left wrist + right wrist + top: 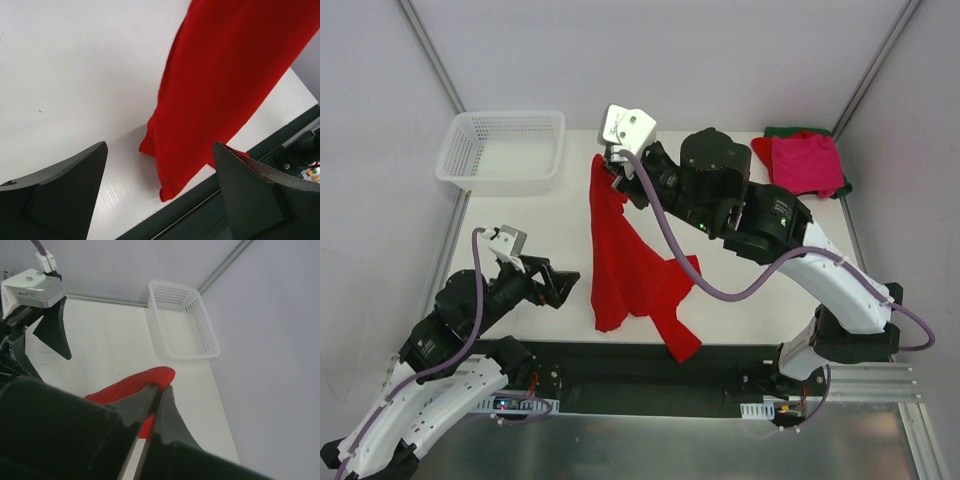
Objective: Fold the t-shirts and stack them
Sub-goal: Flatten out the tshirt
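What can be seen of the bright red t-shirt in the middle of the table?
The red t-shirt is plain, soft cloth, unfolded and bunched into a long strip. The right gripper is shut on its far end and holds that end up. The rest drapes down onto the white table, wrinkled, and one corner reaches past the near edge over the black rail. The left gripper stands open beside its near part, without touching it.
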{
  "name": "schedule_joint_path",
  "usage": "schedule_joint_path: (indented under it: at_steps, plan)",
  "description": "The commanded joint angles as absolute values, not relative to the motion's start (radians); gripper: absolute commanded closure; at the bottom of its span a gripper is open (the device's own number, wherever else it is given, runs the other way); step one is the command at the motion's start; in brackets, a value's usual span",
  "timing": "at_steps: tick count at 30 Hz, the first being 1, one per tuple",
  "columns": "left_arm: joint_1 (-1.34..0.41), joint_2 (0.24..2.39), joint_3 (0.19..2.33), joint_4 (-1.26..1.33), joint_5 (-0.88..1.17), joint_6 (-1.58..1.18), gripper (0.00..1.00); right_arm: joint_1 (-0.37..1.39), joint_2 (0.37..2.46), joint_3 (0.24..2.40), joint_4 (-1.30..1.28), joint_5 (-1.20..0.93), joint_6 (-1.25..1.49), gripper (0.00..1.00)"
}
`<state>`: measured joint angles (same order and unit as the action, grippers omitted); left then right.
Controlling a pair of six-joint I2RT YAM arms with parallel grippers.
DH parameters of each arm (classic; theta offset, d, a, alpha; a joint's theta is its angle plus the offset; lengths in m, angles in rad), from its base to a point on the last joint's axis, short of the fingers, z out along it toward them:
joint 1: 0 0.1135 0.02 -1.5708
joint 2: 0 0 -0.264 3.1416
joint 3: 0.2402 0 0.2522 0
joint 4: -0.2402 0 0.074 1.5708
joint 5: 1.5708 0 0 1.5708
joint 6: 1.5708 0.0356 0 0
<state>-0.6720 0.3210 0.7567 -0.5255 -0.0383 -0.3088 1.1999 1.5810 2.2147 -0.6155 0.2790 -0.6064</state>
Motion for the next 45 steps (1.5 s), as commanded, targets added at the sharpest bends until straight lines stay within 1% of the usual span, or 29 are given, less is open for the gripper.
schedule_joint_path:
  at_steps: [1, 2, 4, 5, 6, 8, 10, 12, 15, 19, 20, 23, 29, 30, 33, 34, 35, 36, 38, 39, 42, 45]
  plan:
    - [-0.661, 0.324, 0.738, -0.477, -0.052, -0.350, 0.13, 1.239, 1.539, 2.231, -0.358, 0.360, -0.660, 0.99]
    - [-0.661, 0.328, 0.735, -0.476, -0.043, -0.360, 0.13, 1.241, 1.534, 2.197, -0.324, 0.453, -0.695, 0.99]
    - [-0.661, 0.339, 0.729, -0.474, -0.043, -0.367, 0.13, 1.241, 1.539, 2.165, -0.248, 0.555, -0.763, 0.99]
    - [-0.661, 0.344, 0.727, -0.471, -0.043, -0.367, 0.13, 1.241, 1.540, 2.134, -0.212, 0.669, -0.852, 0.99]
    - [-0.661, 0.348, 0.724, -0.466, -0.041, -0.365, 0.13, 1.232, 1.539, 2.055, -0.174, 0.714, -0.898, 0.99]
    - [-0.663, 0.365, 0.721, -0.456, -0.032, -0.356, 0.13, 1.217, 1.536, 1.978, -0.101, 0.811, -0.951, 0.99]
    - [-0.661, 0.400, 0.721, -0.439, -0.011, -0.350, 0.13, 1.183, 1.525, 1.872, -0.084, 0.844, -0.940, 0.99]
    - [-0.661, 0.431, 0.721, -0.425, -0.002, -0.342, 0.13, 1.132, 1.490, 1.769, -0.084, 0.861, -0.855, 0.99]
    - [-0.661, 0.486, 0.706, -0.367, 0.089, -0.345, 0.13, 1.063, 1.465, 1.692, -0.089, 0.902, -0.801, 0.99]
    - [-0.663, 0.583, 0.651, -0.215, 0.246, -0.374, 0.14, 0.982, 1.436, 1.591, -0.139, 0.899, -0.749, 0.99]
    - [-0.663, 0.604, 0.628, -0.181, 0.274, -0.379, 0.10, 0.938, 1.430, 1.583, -0.152, 0.888, -0.729, 0.99]
    - [-0.690, 0.678, 0.603, -0.092, 0.327, -0.397, 0.07, 0.840, 1.422, 1.578, -0.195, 0.879, -0.687, 0.99]
    - [-0.859, 0.856, 0.623, -0.005, 0.287, -0.396, 0.06, 0.694, 1.430, 1.583, -0.241, 0.825, -0.658, 0.99]
    - [-0.882, 0.886, 0.620, 0.055, 0.284, -0.403, 0.06, 0.681, 1.433, 1.583, -0.241, 0.819, -0.657, 0.99]
    - [-0.994, 1.033, 0.627, 0.164, 0.275, -0.437, 0.05, 0.644, 1.443, 1.588, -0.251, 0.801, -0.634, 0.99]
    - [-1.024, 1.116, 0.638, 0.178, 0.261, -0.442, 0.02, 0.638, 1.443, 1.589, -0.256, 0.793, -0.623, 0.99]
    - [-1.088, 1.159, 0.667, 0.186, 0.243, -0.443, 0.02, 0.631, 1.445, 1.591, -0.262, 0.778, -0.615, 0.99]
    - [-1.116, 1.242, 0.681, 0.205, 0.214, -0.443, 0.02, 0.627, 1.447, 1.594, -0.271, 0.773, -0.603, 0.99]
    - [-1.181, 1.323, 0.713, 0.228, 0.187, -0.448, 0.02, 0.626, 1.445, 1.595, -0.282, 0.765, -0.595, 0.99]
    - [-1.195, 1.398, 0.721, 0.241, 0.183, -0.457, 0.02, 0.624, 1.443, 1.598, -0.285, 0.761, -0.585, 0.99]
    - [-1.227, 1.498, 0.733, 0.285, 0.167, -0.482, 0.01, 0.624, 1.430, 1.597, -0.299, 0.741, -0.565, 0.99]
    - [-1.239, 1.523, 0.718, 0.302, 0.129, -0.502, 0.01, 0.624, 1.416, 1.594, -0.304, 0.729, -0.560, 0.99]
